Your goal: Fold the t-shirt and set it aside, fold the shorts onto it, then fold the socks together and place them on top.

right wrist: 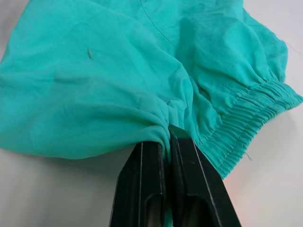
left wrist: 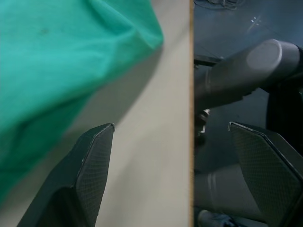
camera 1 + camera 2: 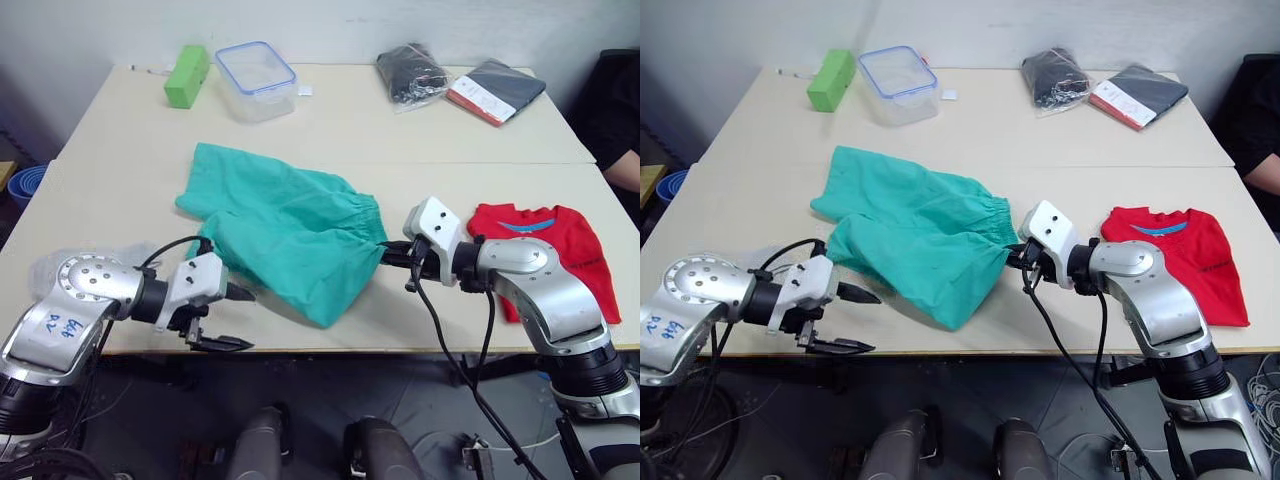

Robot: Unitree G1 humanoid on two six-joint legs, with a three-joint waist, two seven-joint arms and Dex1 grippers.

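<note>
Shorts (image 3: 285,225) spread near the bench's (image 3: 400,130) front edge, partly folded. Right pincer (image 1: 166,142) clamped tight on a bunch of cloth by the elastic waistband. Left pincer (image 3: 232,318) wide open, empty, at the front edge. T-shirt (image 3: 548,250) folded near the front right corner.

a beige table (image 3: 120,190) carries, along its far side, a green block (image 3: 187,75) just beside a clear plastic container with a blue rim (image 3: 256,80), then a black bagged bundle (image 3: 411,73) and a dark flat packet with a red edge (image 3: 496,90)
</note>
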